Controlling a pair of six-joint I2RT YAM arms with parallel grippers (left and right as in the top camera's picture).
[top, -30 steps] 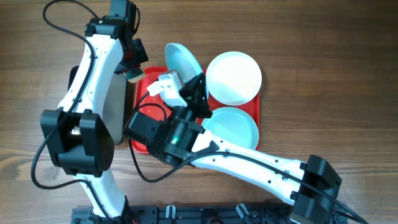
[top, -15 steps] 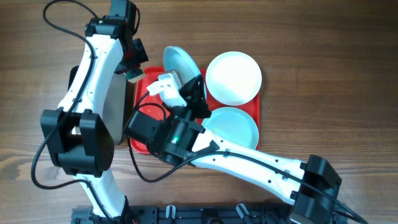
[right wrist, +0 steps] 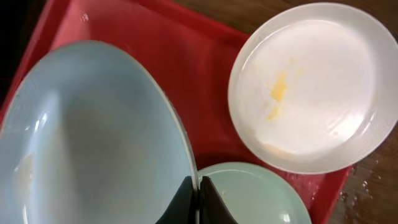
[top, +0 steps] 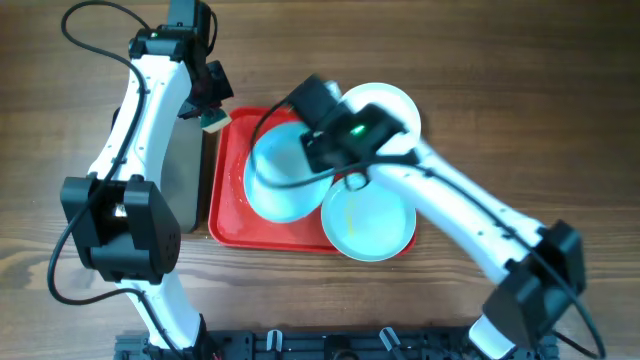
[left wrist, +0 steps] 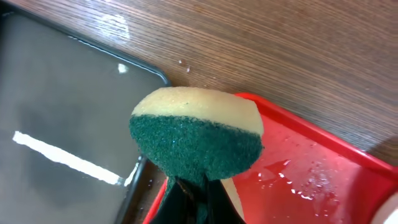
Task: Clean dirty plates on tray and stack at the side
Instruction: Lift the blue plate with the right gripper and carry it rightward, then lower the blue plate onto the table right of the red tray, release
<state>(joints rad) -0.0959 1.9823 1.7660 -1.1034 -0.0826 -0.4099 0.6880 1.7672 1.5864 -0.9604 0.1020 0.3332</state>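
My right gripper (top: 338, 172) (right wrist: 198, 194) is shut on the rim of a pale mint-blue plate (top: 280, 172) (right wrist: 93, 137) and holds it tilted over the left part of the red tray (top: 228, 205) (right wrist: 186, 50). A second mint-blue plate (top: 370, 222) (right wrist: 252, 194) lies at the tray's front right. The white plate (top: 392, 100) (right wrist: 308, 81), with a yellow smear, lies at the back right, partly under my right arm. My left gripper (top: 212, 118) (left wrist: 191, 200) is shut on a green and yellow sponge (left wrist: 196, 140) above the tray's wet back left corner (left wrist: 298, 180).
A black metal tray (top: 188, 185) (left wrist: 62, 112) lies just left of the red tray, mostly under my left arm. Water drops sit on the red tray and the wood near its corner. Bare wooden table (top: 500, 80) surrounds both trays.
My right arm has swung from the front left round to the right. The mint-blue plate came down from standing at the tray's back edge to over the tray's left part. The left arm barely moved.
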